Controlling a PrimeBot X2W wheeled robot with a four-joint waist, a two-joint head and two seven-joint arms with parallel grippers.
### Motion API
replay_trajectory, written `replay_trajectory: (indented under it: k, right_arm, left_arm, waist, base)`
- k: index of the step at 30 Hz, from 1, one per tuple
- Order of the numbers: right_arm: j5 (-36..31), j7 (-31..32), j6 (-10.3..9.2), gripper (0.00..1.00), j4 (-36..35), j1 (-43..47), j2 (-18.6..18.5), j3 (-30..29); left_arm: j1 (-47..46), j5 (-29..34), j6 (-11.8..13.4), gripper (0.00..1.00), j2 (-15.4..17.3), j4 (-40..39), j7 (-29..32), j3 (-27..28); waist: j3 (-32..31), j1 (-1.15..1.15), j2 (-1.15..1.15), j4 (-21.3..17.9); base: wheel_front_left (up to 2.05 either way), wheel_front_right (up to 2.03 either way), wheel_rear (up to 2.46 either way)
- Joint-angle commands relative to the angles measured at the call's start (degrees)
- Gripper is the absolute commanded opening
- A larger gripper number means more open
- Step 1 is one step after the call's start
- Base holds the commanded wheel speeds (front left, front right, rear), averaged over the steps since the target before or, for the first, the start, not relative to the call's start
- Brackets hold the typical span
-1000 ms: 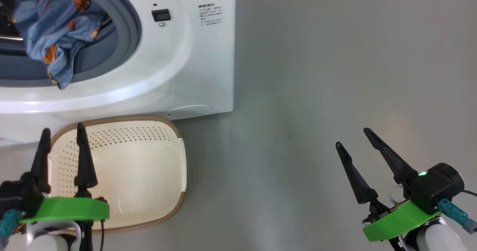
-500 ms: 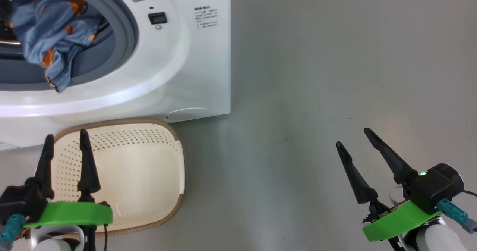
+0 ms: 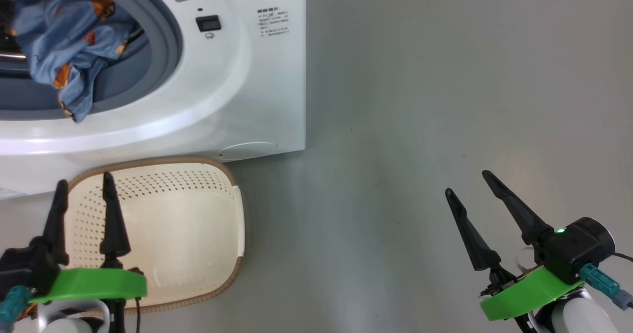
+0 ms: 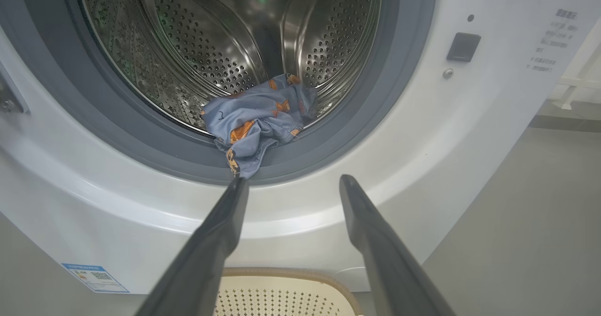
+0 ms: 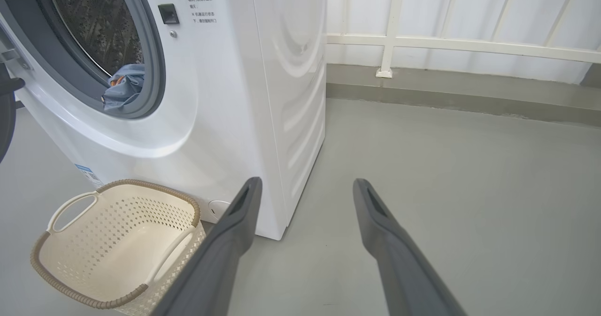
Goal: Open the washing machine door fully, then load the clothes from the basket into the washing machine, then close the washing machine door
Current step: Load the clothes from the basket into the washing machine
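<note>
The washing machine point(image 3: 257, 75) stands open, its steel drum point(image 4: 197, 48) ringed by a grey gasket point(image 4: 375, 100). The clothes point(image 4: 258, 119), light blue with orange patches, lie at the drum's front lip with a corner drooping over the gasket point(image 3: 64, 41) point(image 5: 123, 88). A dark sliver of the washing machine door point(image 5: 4, 114) shows at the far left. The basket point(image 3: 227, 174) point(image 5: 51, 269) sits empty on the floor against the machine's base. My left gripper point(image 3: 84, 179) point(image 4: 293, 180) hovers open over the basket, pointing at the clothes. My right gripper point(image 3: 467, 182) point(image 5: 307, 181) hangs open over bare floor to the right.
Grey floor point(image 3: 420, 100) stretches to the right of the machine. A white railing and low wall point(image 5: 446, 43) run behind it. A blue label sticker point(image 4: 94, 278) sits low on the machine's front.
The head picture has shifted slightly, so the camera moved. My left gripper has wavered a little over the basket. Clothes, basket and right gripper are as before.
</note>
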Motion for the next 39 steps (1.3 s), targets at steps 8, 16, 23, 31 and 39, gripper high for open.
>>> replay_trajectory:
  k: [8, 16, 23, 31, 39]
  right_arm:
    - [-0.43, -0.51, 0.09, 1.00, -1.37, 0.77, -0.89, 1.69]
    - [-0.16, -0.73, 0.09, 1.00, -1.07, 0.07, -1.10, 2.34]
    - [0.30, -0.97, 0.09, 1.00, -0.56, -1.15, -1.08, 3.16]
    - [0.88, -1.19, 0.09, 1.00, 0.23, -2.37, -0.87, 3.80]
    - [1.35, -1.27, 0.09, 1.00, 0.62, -3.58, -0.05, 4.24]
  left_arm:
    - [-3.16, -0.56, -0.38, 1.00, 1.73, -0.79, -0.34, 3.65]
    - [-10.80, -3.16, -1.14, 1.00, 4.37, 3.12, 3.15, 4.87]
    - [-19.53, -4.40, 0.10, 1.00, 8.27, 10.85, 8.43, 6.59]
    - [-29.44, -3.66, 1.35, 1.00, 12.81, 20.55, 13.82, 6.30]
    - [-36.59, -3.00, 3.80, 1.00, 15.88, 29.61, 17.35, 6.33]
  waist:
    - [1.50, 0.00, 0.00, -0.99]
    - [3.52, 0.00, 0.00, -2.31]
    - [5.37, 0.00, 0.00, -4.02]
    - [7.62, 0.00, 0.00, -5.95]
    - [9.29, 0.00, 0.00, -7.40]
  base:
    - [0.00, 0.00, 0.00]
    - [0.00, 0.00, 0.00]
    - [0.00, 0.00, 0.00]
    - [0.00, 0.00, 0.00]
    - [0.00, 0.00, 0.00]
